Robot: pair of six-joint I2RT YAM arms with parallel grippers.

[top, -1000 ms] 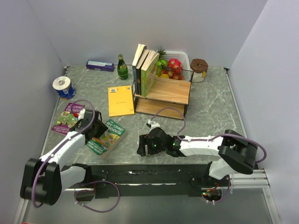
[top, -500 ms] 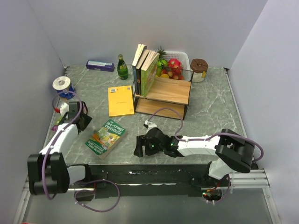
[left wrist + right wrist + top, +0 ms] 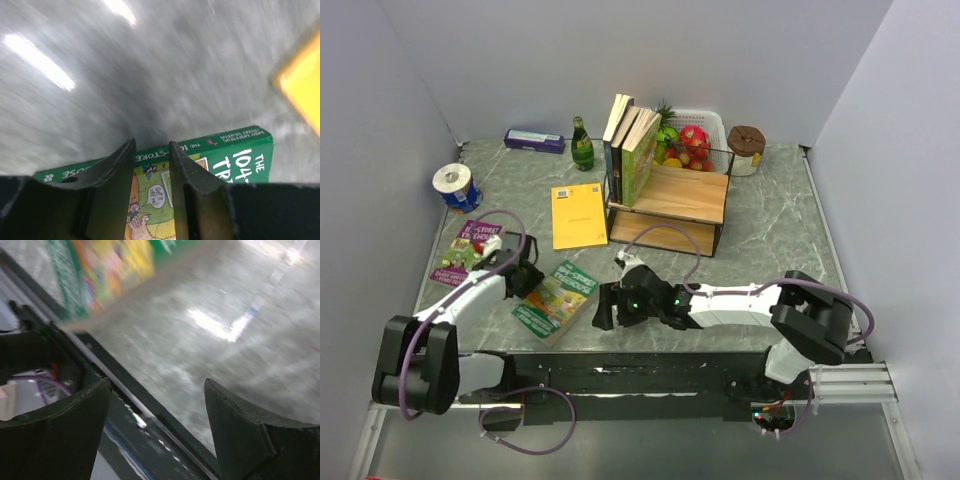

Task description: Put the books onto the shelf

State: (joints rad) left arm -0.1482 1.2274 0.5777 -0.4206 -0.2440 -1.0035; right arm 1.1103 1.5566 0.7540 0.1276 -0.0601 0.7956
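My left pincer (image 3: 150, 150), narrowly parted and empty, hangs over the green book (image 3: 558, 297) lower left. The right pincer (image 3: 157, 385) gapes empty. I'd straddle the spine squarely.

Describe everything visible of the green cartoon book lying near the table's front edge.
The green book is a thin, closed paperback with a bright cartoon cover and white lettering on its green spine. It lies flat, cover up, skewed on the grey table. The left claw hangs over its spine edge, contact unclear; the right claw stands open beside it.
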